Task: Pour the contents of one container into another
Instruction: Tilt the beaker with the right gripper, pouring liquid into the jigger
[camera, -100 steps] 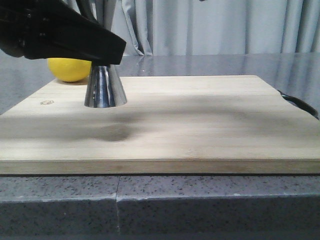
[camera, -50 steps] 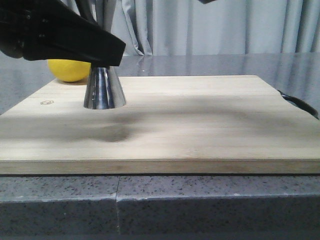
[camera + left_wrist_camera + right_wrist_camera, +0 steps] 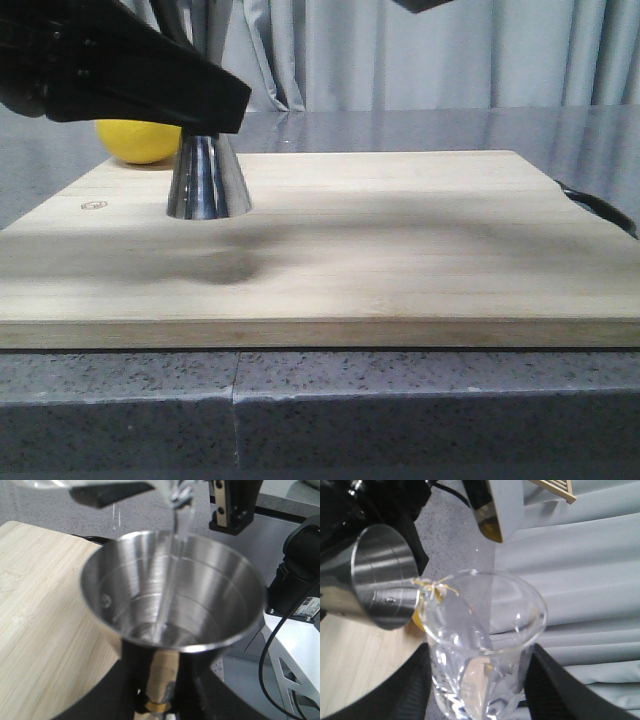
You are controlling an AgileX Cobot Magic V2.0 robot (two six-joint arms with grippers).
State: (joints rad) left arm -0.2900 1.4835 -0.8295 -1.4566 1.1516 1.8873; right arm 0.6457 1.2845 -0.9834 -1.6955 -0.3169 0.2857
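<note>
Left wrist view: one clear glass beaker point(image 3: 175, 492), tilted above one steel jigger point(image 3: 172, 597), sends a thin stream of water into its cup. The left gripper point(image 3: 157, 700) is clamped on the jigger's brass waist; the jigger is held above one wooden cutting board point(image 3: 400, 240). The right gripper point(image 3: 475, 690) squeezes the beaker's sides. Tipping further could overshoot the rim and wet the board. One lemon point(image 3: 138, 140) sits behind.

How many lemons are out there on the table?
1: a lemon sits on the board's far left corner, partly hidden by the left arm. Others could be hidden behind it.
</note>
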